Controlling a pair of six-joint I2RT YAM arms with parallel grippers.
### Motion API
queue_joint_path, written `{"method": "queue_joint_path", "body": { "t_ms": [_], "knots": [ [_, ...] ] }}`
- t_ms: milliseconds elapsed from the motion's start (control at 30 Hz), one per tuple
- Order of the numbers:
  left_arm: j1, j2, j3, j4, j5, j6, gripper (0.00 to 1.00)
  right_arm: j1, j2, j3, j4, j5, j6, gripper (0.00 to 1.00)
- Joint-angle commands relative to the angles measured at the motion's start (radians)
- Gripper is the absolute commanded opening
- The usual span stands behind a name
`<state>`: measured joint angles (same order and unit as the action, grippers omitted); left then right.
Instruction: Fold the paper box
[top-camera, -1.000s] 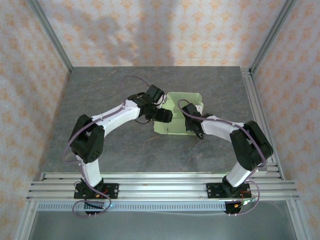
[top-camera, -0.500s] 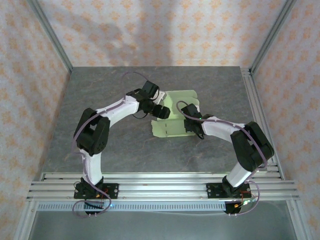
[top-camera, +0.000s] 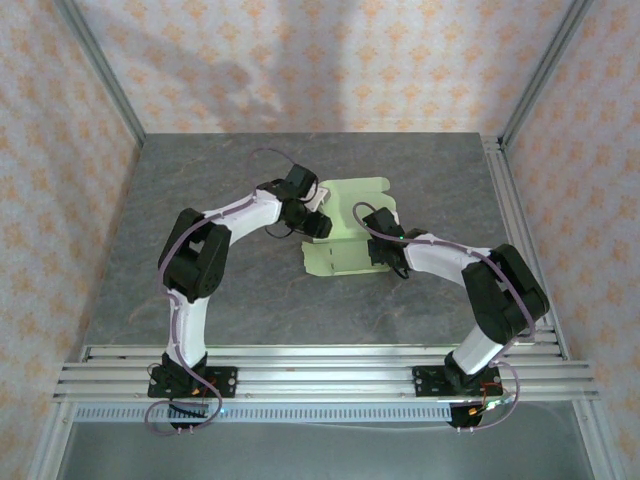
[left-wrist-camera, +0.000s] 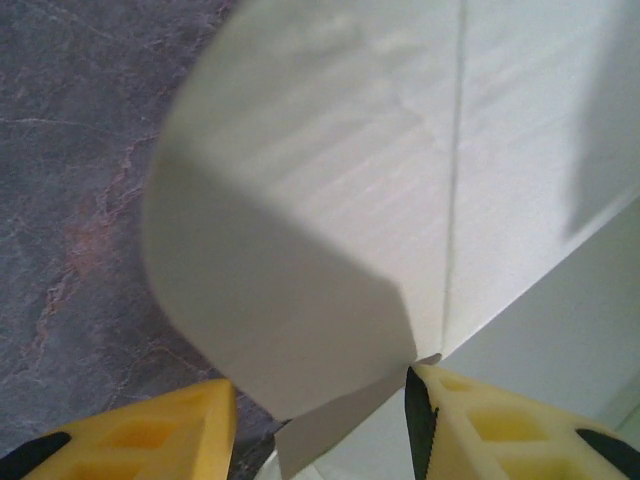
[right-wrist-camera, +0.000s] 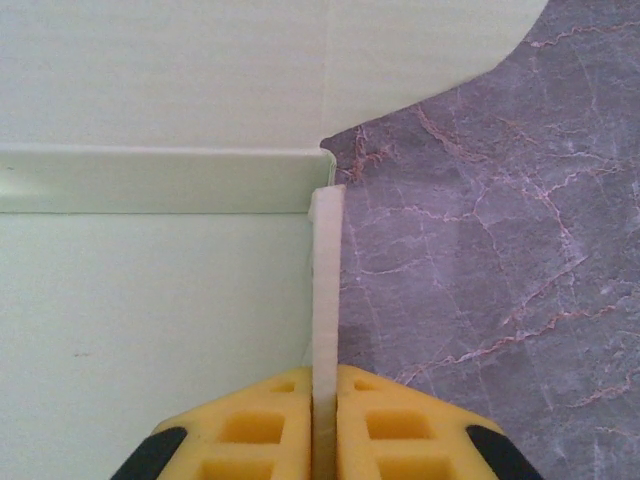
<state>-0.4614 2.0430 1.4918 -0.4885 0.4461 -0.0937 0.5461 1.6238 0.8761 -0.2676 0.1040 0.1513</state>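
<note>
Your table (top-camera: 190, 190) is a grey stone-look top, veined faint pink. It is boxed in by aluminium frame rails (top-camera: 330, 362) and walls (top-camera: 300, 60) papered in a pale peach motif.

The paper box (top-camera: 352, 200) lies mid-table between the arms: thin yellow-green card, matte, creased along fold lines, with a rounded flap edge.

Your left gripper (left-wrist-camera: 320, 395) sits at its left edge, yellow fingers (left-wrist-camera: 480, 420) apart, a curved flap bowing between them (contact with either pad unclear).

Your right gripper (right-wrist-camera: 327, 390) is at the box's right side, fingers pressed together on a thin upright wall of card, seen edge-on
</note>
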Motion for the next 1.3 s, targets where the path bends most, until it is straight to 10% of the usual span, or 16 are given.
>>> {"method": "queue_joint_path", "body": {
  "t_ms": [0, 1267],
  "knots": [
    [0.003, 0.022, 0.025, -0.033, 0.026, -0.023, 0.48, -0.003, -0.017, -0.008, -0.008, 0.006, -0.011, 0.12],
    [-0.059, 0.005, -0.109, 0.211, 0.236, -0.590, 0.45, -0.003, 0.022, 0.000, 0.011, 0.001, 0.034, 0.12]
  ]
}}
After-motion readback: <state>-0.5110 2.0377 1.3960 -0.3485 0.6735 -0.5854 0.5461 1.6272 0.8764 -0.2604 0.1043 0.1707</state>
